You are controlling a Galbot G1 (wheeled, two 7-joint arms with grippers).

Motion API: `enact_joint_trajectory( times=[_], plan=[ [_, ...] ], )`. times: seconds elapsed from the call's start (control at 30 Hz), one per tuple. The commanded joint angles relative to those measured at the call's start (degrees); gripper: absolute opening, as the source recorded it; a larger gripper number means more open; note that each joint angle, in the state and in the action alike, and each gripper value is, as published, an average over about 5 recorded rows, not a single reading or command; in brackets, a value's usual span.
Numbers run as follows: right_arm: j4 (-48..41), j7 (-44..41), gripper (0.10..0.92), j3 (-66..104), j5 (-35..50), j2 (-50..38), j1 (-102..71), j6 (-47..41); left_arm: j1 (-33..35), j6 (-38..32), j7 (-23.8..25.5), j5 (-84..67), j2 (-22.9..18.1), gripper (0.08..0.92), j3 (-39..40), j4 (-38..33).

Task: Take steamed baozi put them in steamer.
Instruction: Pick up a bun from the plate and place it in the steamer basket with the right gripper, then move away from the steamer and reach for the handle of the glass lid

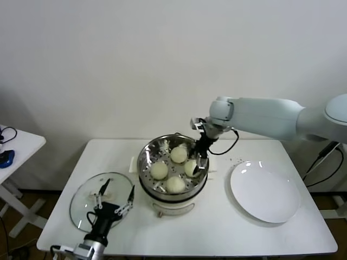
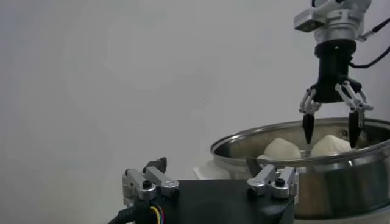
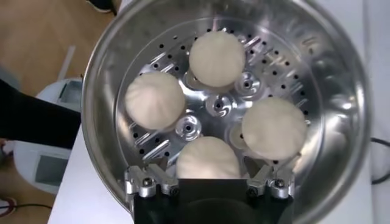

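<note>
White table [image 1: 217, 227], four baozi [image 3: 216, 58] in steamer [image 3: 341, 85]

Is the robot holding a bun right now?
No, nothing is held. The right gripper hangs open over the steamer, jaws apart above a bun without pinching it. The left gripper sits open over the glass lid.

I count four steamed baozi [image 1: 179, 154] [image 1: 159, 170] [image 1: 175, 184] [image 1: 191, 167], all inside one steamer [image 1: 147, 153]. I see one white plate [image 1: 265, 191] and one round glass lid [image 1: 87, 201]. Both rest on one white table [image 1: 217, 233]; the corner of a second table [image 1: 24, 143] shows at the far left. Of my two grippers, the right gripper [image 1: 199, 156] and the left gripper [image 1: 115, 197], both have their fingers spread.
</note>
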Motion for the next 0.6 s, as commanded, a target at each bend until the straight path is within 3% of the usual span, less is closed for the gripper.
enact_joint_trajectory(
  times=[0.03, 0.6],
  plan=[
    [0.39, -0.16, 0.823, 3.95, -1.71, -2.47, 1.22, 0.34, -0.10, 0.19, -0.17, 0.09, 0.16, 0.823, -0.21, 0.12],
    [12.74, 7.22, 0.823, 31.81, -16.86, -26.11, -10.83, 5.49, -0.92, 1.22, -3.53, 4.34, 0.80, 0.823, -1.11, -0.26]
  ],
)
